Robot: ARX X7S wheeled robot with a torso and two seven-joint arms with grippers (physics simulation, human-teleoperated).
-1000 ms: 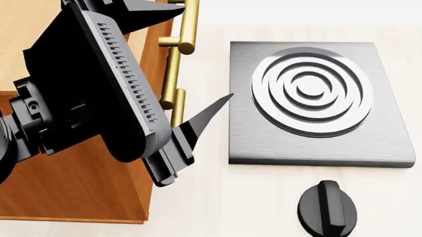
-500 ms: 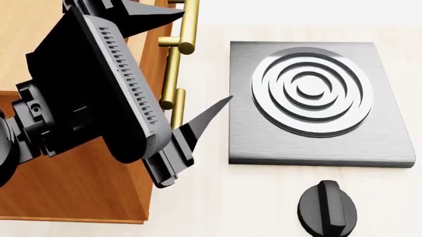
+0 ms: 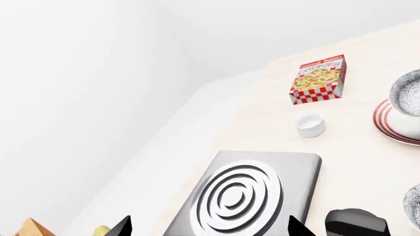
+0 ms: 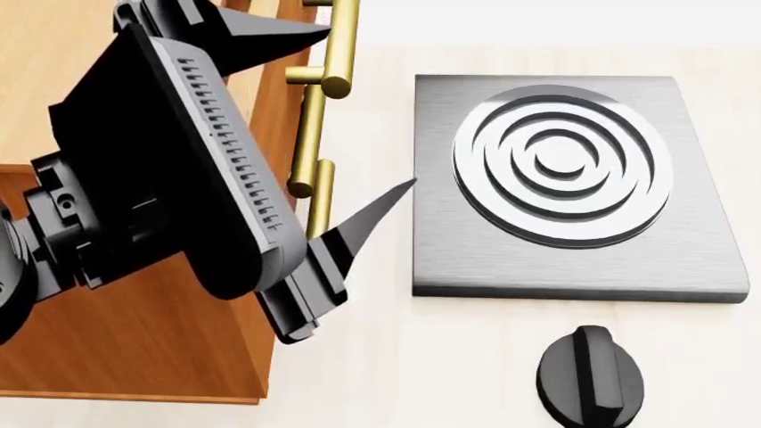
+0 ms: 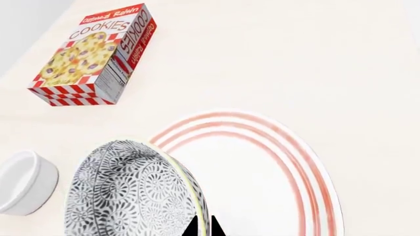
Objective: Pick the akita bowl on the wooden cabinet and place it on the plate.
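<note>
Pale cream worktop (image 5: pixel 315 59) runs under everything we observe, meeting a plain white wall in the left wrist view.

Right claw (image 5: pixel 202 227): its two black fingertips are pressed onto the rim of the akita bowl (image 5: pixel 131 191), one tip on each side of the wall, so we record it as pinching the bowl. The bowl sits directly at the claw tips, tilted, with its patterned inside facing the camera. The plate (image 5: pixel 288 167) lies just beyond and beneath the bowl; we cannot tell whether bowl and plate touch. A small white cup (image 5: pixel 19 182) stands beside the bowl, and a cookie box (image 5: pixel 95 54) lies farther out from the claw.

Left claw (image 4: pixel 356 125): its fingers are spread wide, holding nothing. It hangs beside the wooden cabinet (image 4: pixel 131 348), close to the brass handle (image 4: pixel 327 89). The grey stove (image 4: pixel 559 178) lies ahead of its tips, a black knob (image 4: pixel 591 374) near that.
</note>
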